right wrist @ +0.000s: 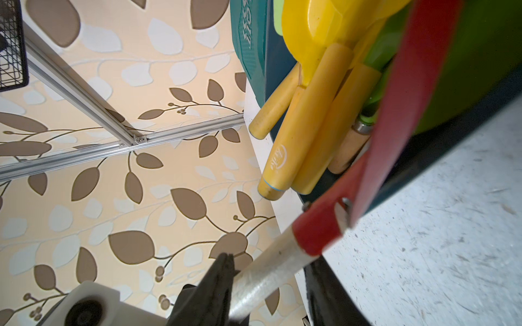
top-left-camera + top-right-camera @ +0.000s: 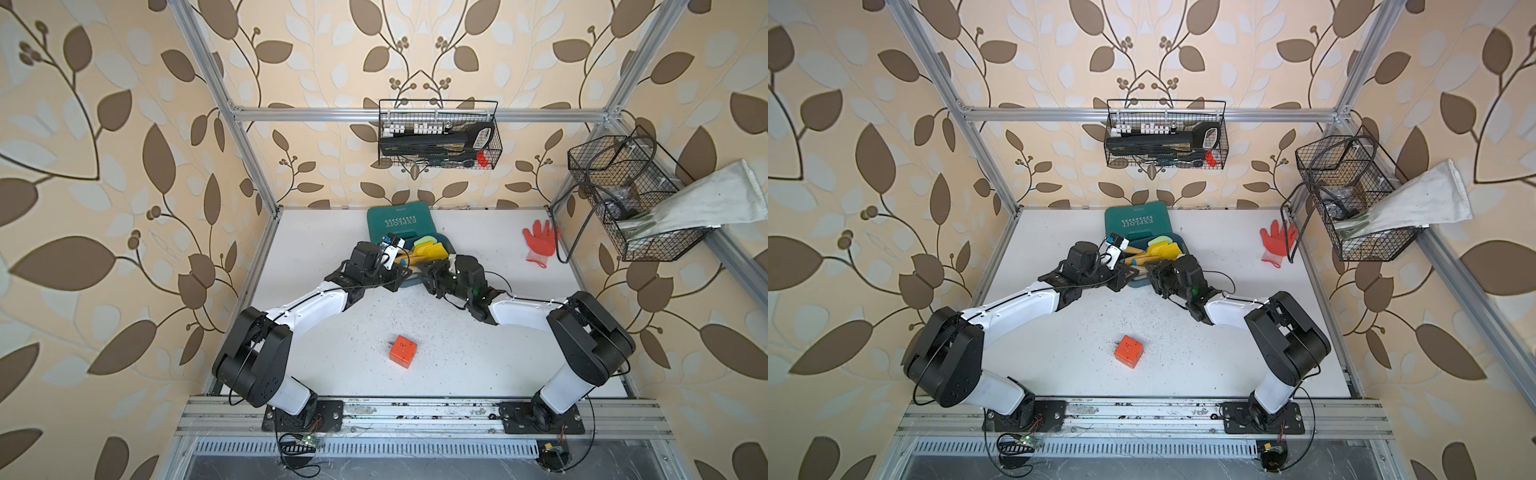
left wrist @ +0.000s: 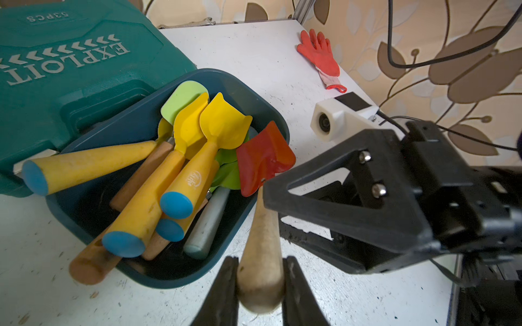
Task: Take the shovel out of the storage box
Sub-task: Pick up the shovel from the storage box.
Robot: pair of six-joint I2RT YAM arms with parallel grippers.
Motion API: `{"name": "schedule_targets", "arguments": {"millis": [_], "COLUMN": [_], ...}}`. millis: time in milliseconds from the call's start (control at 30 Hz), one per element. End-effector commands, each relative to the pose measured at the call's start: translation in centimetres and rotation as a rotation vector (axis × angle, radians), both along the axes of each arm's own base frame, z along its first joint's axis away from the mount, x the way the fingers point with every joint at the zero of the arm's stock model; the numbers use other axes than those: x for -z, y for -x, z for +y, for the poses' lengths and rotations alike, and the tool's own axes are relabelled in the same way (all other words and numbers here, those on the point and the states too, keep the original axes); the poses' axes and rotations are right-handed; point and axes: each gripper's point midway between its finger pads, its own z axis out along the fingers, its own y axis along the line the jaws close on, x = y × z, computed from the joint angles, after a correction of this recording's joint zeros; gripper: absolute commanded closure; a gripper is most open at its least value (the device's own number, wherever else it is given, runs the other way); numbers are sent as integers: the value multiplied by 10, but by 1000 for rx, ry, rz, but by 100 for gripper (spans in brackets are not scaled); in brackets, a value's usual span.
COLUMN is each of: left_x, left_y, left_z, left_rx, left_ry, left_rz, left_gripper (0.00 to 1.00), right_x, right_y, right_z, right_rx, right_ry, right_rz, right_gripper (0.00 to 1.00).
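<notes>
The left gripper [image 3: 260, 269] is clamped on the butt end of the shovel [image 3: 258, 231], its jaws drawn nearly together with the wooden handle [image 3: 261, 254] pinched between them. From those fingertips the handle runs straight ahead, out over the table [image 3: 254, 50], to the red blade [image 3: 265, 158]. The blade lies across the corner rim of the storage box [image 3: 240, 84] at the far end of the left gripper's reach. Ahead of that gripper and off to one side, the box holds a heap of yellow-handled trowels [image 3: 147, 194] and leans against the green tool case [image 3: 70, 70] beyond it. The right gripper [image 1: 269, 268] has its jaws partly apart, one on each side of the same handle, just behind the red socket and so further up the shaft than the left gripper's hold. One finger [image 1: 220, 282] touches the wood, but whether the pair is pressing on it cannot be told. By my reading the task is about half done. The shovel is caught and its handle is outside the box, while the blade has not cleared the rim. What remains is to draw or lift the blade off the box and away from the other tools, then set the shovel on the table.
</notes>
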Motion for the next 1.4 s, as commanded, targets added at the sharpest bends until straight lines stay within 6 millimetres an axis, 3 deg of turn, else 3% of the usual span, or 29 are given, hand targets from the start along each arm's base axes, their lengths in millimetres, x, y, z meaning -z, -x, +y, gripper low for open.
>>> {"name": "schedule_targets", "arguments": {"millis": [0, 33, 133, 433, 633, 767, 867, 933, 1067, 1200, 1367], "left_x": [-28, -42, -43, -50, -66, -69, -68, -63, -58, -56, -39], "left_y": [12, 15, 17, 22, 27, 27, 29, 30, 32, 28, 14], "left_z": [-12, -11, -11, -8, 0, 6, 9, 11, 25, 39, 60], "left_rx": [64, 70, 74, 66, 41, 21, 8, -7, -66, -152, -296], "left_ry": [77, 97, 99, 96, 118, 96, 91, 73, 68, 33, -52], "left_rz": [-56, -85, -88, -119, -186, -207, -214, -211, -238, -221, -159], "left_gripper": [100, 100, 100, 98, 63, 58, 45, 34, 33, 31, 26], "right_x": [-14, -14, -19, -42, -52, -58, -65, -66, -65, -59, -54], "right_y": [-12, -13, -13, -3, 3, 4, 3, 1, -4, -6, -3], "right_z": [7, 9, 10, -1, -8, -14, -25, -40, -83, -126, -167], "right_rx": [19, 16, 18, 46, 33, -4, -44, -58, -71, -141, -191], "right_ry": [-38, -44, -48, 12, 66, 167, 275, 329, 446, 723, 1061], "right_rz": [-42, -43, -57, -115, -145, -180, -210, -216, -222, -229, -198], "right_gripper": [59, 62, 71, 84, 96, 98, 98, 98, 98, 98, 98]}}
